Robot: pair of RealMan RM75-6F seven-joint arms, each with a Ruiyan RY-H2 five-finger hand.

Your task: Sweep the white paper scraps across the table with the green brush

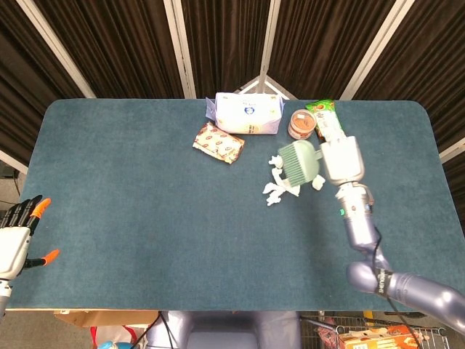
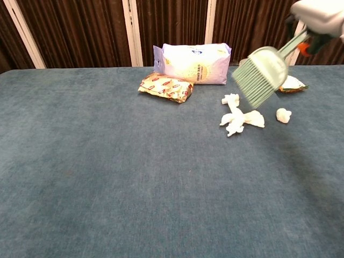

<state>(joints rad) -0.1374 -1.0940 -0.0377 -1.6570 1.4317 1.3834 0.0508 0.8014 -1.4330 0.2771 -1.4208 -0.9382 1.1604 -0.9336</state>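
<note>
Blue desk (image 1: pixel 131 218). Right hand (image 1: pixel 341 161) grips brush (image 1: pixel 299 161), raised above scraps (image 2: pixel 237 118). Left hand (image 1: pixel 16 240) far from scraps, fingers apart, holding nothing.

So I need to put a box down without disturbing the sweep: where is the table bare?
The wide stretch of table left of the brown snack packet is bare, as is the whole near edge. It is crowded at the far middle: white pouch, jar, paper scraps, green brush in the right hand.
</note>
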